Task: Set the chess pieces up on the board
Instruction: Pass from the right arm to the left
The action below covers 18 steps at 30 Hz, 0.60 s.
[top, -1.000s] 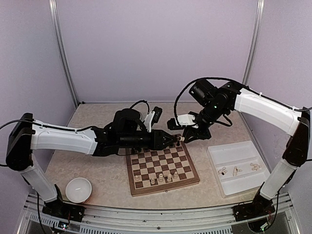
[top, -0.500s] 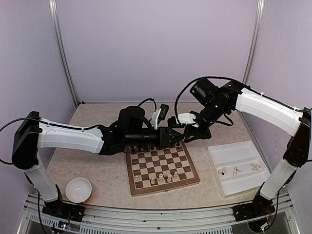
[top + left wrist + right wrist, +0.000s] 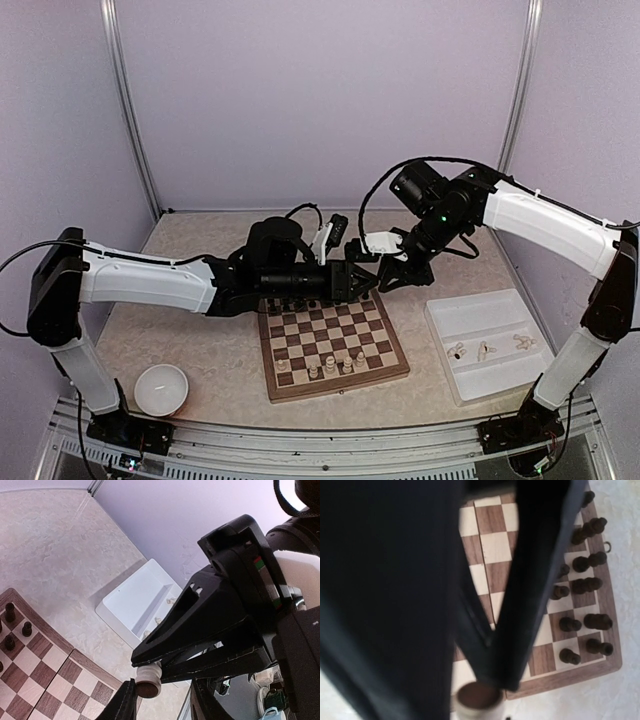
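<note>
Above the far right corner of the board (image 3: 340,384), my right gripper (image 3: 379,282) is shut on the top of a cream chess piece (image 3: 148,677), whose brown felt base faces outward (image 3: 479,700). My left gripper (image 3: 360,284) reaches in from the left and meets it. In the left wrist view its jaws stand apart around the piece's base. One finger (image 3: 123,704) is right against the piece, the other is well clear. Several cream pieces (image 3: 331,365) stand on the board's near rows. Dark chessmen (image 3: 580,585) fill the far rows.
A white tray (image 3: 480,315) right of the board holds a few loose cream pieces (image 3: 486,350). A white bowl (image 3: 161,388) sits at the near left. The left arm lies across the board's far edge.
My left arm has slid right, bringing its gripper up to the piece held by the right gripper. The right arm has stayed where it was.
</note>
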Each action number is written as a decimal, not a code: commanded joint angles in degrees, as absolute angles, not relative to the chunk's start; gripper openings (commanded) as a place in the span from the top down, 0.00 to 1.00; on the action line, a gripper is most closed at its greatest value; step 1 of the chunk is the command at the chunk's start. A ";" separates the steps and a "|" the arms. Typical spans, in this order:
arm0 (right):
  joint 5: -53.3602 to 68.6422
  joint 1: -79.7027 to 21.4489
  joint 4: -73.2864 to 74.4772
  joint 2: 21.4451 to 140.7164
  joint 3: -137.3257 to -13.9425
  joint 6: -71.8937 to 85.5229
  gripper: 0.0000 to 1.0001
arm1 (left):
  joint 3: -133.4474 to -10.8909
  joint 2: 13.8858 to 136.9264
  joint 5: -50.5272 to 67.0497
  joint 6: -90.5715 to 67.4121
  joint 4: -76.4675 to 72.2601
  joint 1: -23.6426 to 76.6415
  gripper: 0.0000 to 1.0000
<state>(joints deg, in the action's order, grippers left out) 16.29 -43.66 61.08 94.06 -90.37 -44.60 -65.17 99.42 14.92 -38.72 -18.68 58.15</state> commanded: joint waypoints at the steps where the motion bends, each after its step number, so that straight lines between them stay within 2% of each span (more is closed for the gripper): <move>1: 20.12 -44.85 58.63 92.68 -90.08 -44.66 0.93 | -67.22 100.68 12.88 -39.18 -17.53 58.12 0.62; 7: 19.80 -44.86 58.70 92.64 -89.68 -44.65 0.93 | -67.25 101.19 11.23 -39.81 -16.68 58.16 0.65; 15: 19.83 -44.90 58.54 92.65 -89.65 -44.30 0.93 | -67.73 100.95 10.18 -40.34 -15.49 58.10 0.60; 18: 19.89 -44.91 58.50 92.72 -89.88 -44.21 0.93 | -67.77 101.63 11.16 -40.84 -16.09 58.07 0.66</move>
<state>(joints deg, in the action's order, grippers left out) 18.28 -44.25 59.37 94.06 -89.95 -44.27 -66.06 100.16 11.14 -40.25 -16.23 58.15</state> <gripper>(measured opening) 0.140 0.375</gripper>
